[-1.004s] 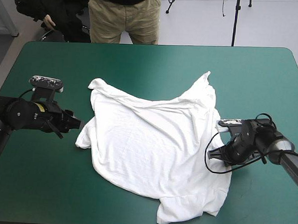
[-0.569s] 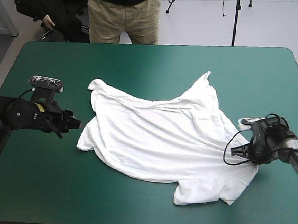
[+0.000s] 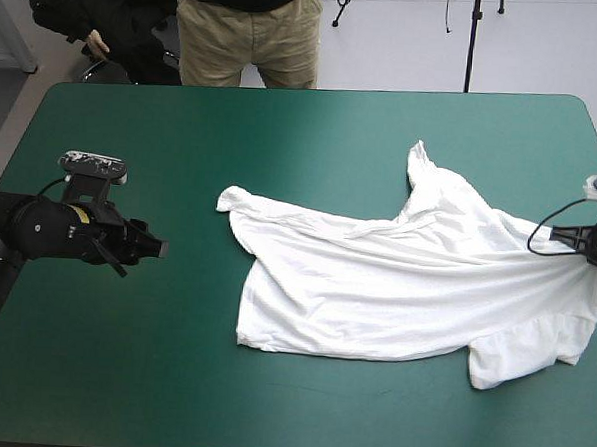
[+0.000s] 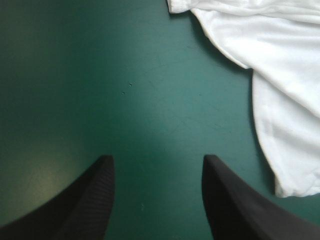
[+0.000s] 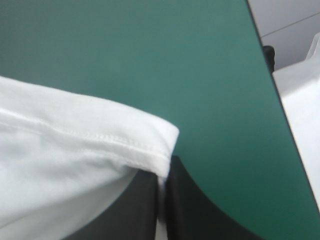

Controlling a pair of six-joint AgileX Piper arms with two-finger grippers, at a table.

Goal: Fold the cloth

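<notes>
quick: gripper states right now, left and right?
Left gripper: open, empty, over bare teal-green cover; T-shirt ahead, not touching.
Right gripper: shut on the T-shirt's hem, near the cover's right edge.

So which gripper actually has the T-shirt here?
The right gripper, shut on the T-shirt at its hem; the left gripper stands open over bare teal-green cover, apart from the shirt.

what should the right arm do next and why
Probably lower and let go: the right fingers are shut on the hem of the T-shirt at the right edge of the table, and it lies creased and partly folded over. The left fingers stand open, apart from it.
</notes>
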